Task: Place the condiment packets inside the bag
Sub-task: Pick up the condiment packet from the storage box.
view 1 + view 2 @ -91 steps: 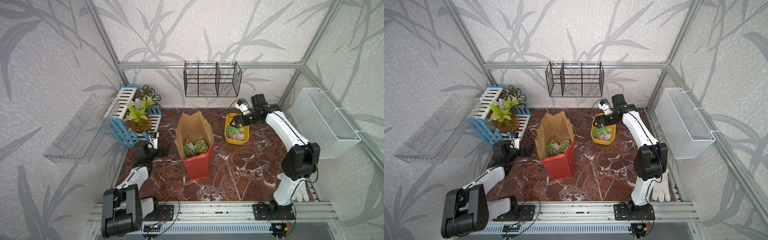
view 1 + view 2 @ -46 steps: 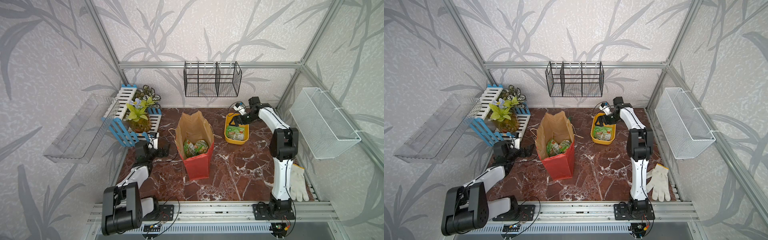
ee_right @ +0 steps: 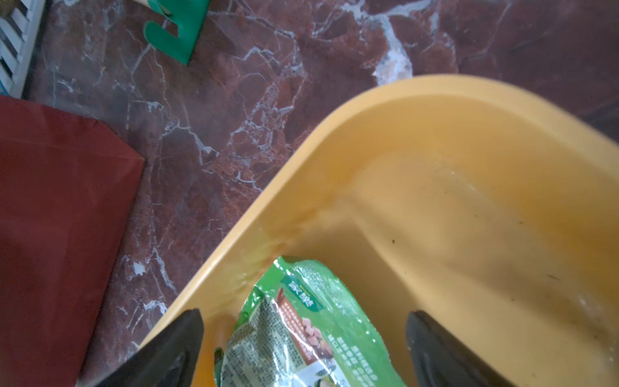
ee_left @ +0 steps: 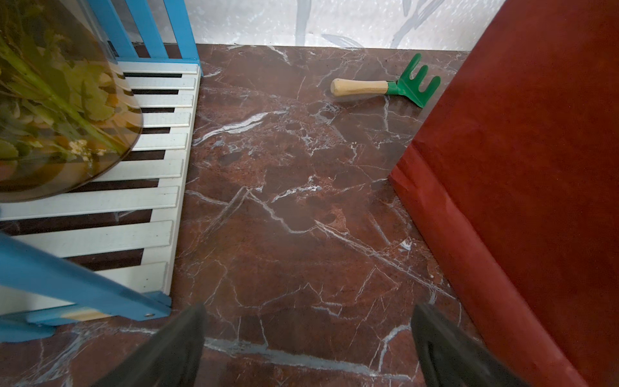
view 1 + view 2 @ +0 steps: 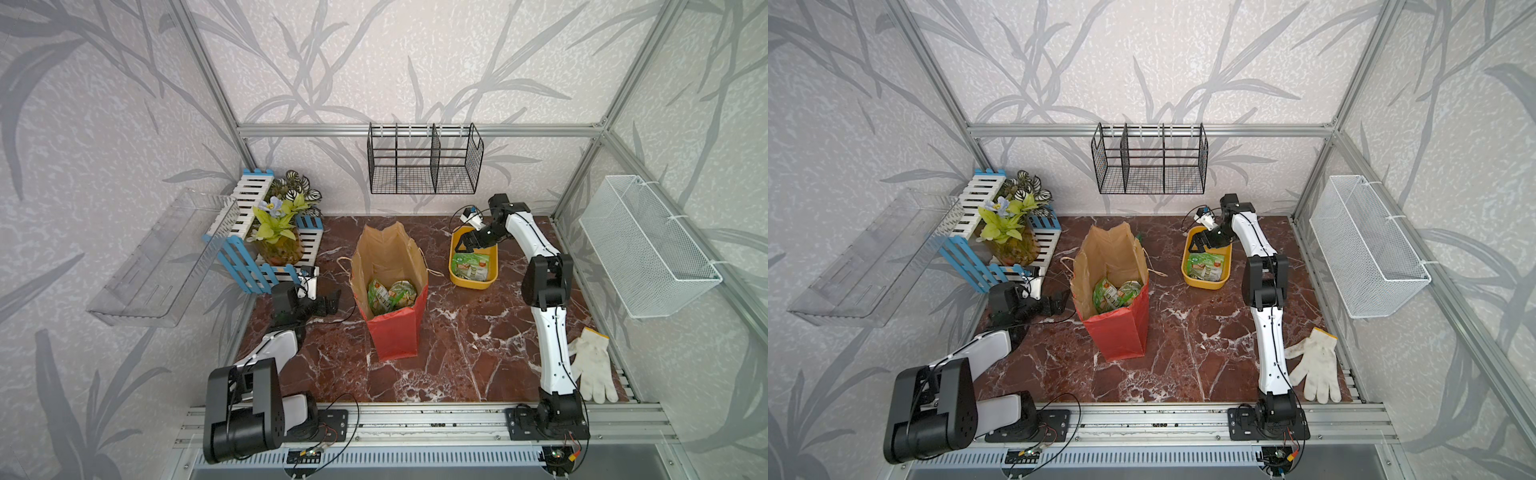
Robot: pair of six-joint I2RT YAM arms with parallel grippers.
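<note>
Though white-veined, red marble tabletop (image 5: 478, 332) under the bag (image 5: 395, 332), leaf-patterned walls (image 5: 415, 62) around.

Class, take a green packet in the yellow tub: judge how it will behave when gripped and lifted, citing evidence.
The packet is probably floppy: its film shows wrinkles and a curled edge. Likely slippery, since its surface shines. Probably light, being a thin sachet in the yellow tub.
</note>
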